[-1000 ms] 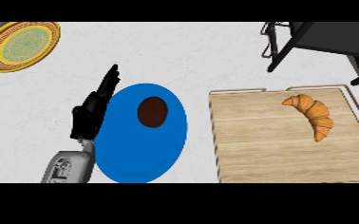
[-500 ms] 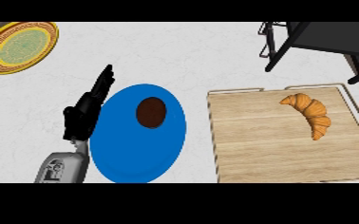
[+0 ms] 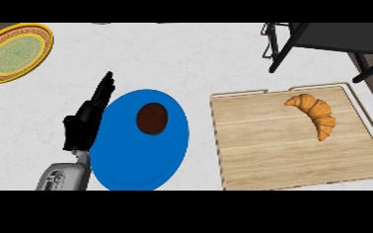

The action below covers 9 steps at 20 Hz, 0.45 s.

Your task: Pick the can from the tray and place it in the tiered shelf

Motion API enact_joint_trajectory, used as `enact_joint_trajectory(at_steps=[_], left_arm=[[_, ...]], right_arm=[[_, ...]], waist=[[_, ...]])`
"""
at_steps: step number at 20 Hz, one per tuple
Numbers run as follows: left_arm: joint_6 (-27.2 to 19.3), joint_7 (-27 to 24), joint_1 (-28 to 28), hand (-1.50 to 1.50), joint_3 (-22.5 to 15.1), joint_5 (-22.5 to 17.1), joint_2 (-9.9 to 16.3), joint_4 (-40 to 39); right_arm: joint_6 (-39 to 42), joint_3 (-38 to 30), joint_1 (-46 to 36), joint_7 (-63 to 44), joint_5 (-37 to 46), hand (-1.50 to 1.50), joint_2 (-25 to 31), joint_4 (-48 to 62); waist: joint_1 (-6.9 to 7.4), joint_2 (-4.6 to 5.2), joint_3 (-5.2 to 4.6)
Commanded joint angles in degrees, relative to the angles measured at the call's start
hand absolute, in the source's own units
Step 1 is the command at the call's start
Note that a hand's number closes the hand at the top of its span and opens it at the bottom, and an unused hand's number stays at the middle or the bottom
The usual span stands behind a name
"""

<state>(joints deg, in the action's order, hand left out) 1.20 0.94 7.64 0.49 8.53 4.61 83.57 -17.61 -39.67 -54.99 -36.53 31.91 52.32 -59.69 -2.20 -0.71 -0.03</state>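
Left hand [image 3: 86, 121] sits at the left edge of the blue plate [image 3: 134, 163], fingers straight and together, pointing up-view, holding nothing. Right hand not visible. A dark brown round item [image 3: 152, 118], can't tell what it is, lies on the plate's upper part. No can is identifiable anywhere. Wooden tray [image 3: 277, 153] at right holds only a croissant [image 3: 316, 114] near its top right. Black tiered shelf [image 3: 313, 42] at upper right, beyond the tray. Yellow-rimmed green plate [image 3: 20, 52] at upper left.
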Motion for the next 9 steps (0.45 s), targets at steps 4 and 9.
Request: enact_joint_trajectory(at_steps=[4, 9], left_arm=[[-0.1, 0.9, -1.8, 0.00, 0.0, -0.3, 0.0, 2.2], [-0.4, -1.3, 0.7, 0.00, 0.7, 0.4, 0.3, -1.3]], right_arm=[[15.8, -12.2, 19.1, -0.8, -9.2, -1.50, 6.2, -10.6], [26.8, -24.0, 27.9, -2.0, -17.4, -1.50, 8.0, -16.0]], waist=[[-0.89, -0.12, 0.12], [-0.36, 0.20, 0.05]])
